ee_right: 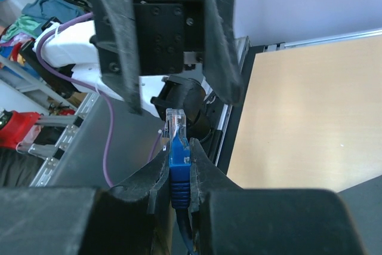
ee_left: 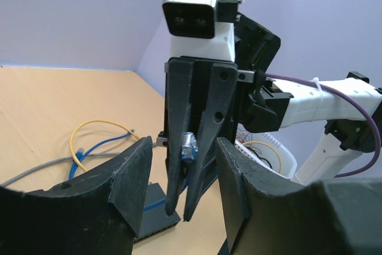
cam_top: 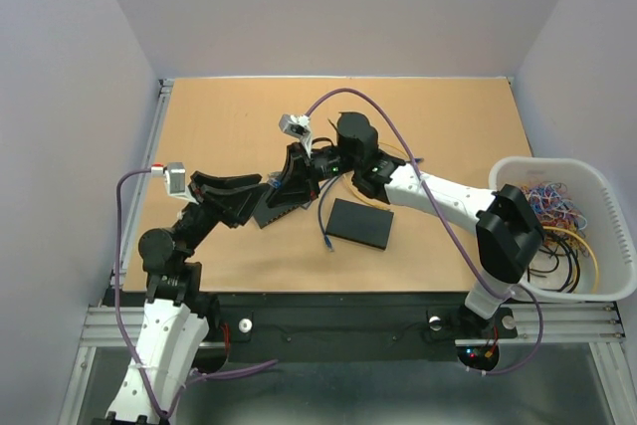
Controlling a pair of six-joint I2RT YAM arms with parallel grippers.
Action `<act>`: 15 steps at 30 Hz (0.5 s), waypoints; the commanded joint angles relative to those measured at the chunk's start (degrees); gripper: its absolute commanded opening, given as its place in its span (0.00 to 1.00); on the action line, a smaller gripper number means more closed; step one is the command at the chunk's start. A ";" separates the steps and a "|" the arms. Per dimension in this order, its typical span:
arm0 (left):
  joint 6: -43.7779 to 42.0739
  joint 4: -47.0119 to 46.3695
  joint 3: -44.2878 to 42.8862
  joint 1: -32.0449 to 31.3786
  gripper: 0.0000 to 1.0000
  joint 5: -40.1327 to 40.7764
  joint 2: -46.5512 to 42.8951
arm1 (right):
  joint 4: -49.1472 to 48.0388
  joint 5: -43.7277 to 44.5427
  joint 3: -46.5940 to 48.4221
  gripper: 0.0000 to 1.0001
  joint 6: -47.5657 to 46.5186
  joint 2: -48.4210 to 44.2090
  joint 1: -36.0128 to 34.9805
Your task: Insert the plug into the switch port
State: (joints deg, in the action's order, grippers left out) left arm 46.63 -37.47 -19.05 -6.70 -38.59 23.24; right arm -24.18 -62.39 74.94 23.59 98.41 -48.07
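gripping blue plug in the right tool.

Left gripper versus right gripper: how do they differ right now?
The left gripper has its jaws half open, gripping nothing; the right gripper has its jaws shut on the blue plug. The left gripper reaches in from the left of the table, the right gripper from the right. Both are black, two-fingered and meet mid-table.

Plain pale lavender walls boxed in three sides, tan wood surface in the middle, aluminium rails ran along the near edge.
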 commanded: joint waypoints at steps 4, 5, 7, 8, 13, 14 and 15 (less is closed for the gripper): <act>0.30 -5.15 0.68 -0.24 0.53 -0.52 2.07 | -5.87 -1.95 3.99 0.00 3.04 1.08 -0.18; 0.30 -5.41 0.68 -0.33 0.52 -0.52 2.24 | -6.05 -1.95 4.08 0.00 3.30 1.52 -0.18; 0.39 -5.59 0.59 -0.33 0.52 -0.70 2.50 | -6.49 -2.03 4.25 0.00 3.65 1.87 -0.18; 0.56 -5.77 0.59 -0.33 0.52 -0.79 2.68 | -6.75 -2.03 4.43 0.00 4.17 2.05 -0.18; 1.00 -7.00 0.68 -0.42 0.51 -1.05 2.33 | -8.07 -2.03 5.04 0.00 5.23 3.28 -0.18; 1.00 -7.09 0.68 -0.42 0.50 -0.96 2.07 | -8.42 -2.03 5.13 0.00 5.58 3.54 -0.09; 1.09 -7.09 0.68 -0.51 0.49 -0.96 2.07 | -8.60 -2.03 5.22 0.00 5.67 3.63 -0.18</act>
State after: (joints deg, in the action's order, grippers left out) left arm 47.33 -39.99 -18.44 -6.76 -38.59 25.89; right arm -27.99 -63.46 76.95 27.64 102.21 -48.07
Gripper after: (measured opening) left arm 0.507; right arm 0.155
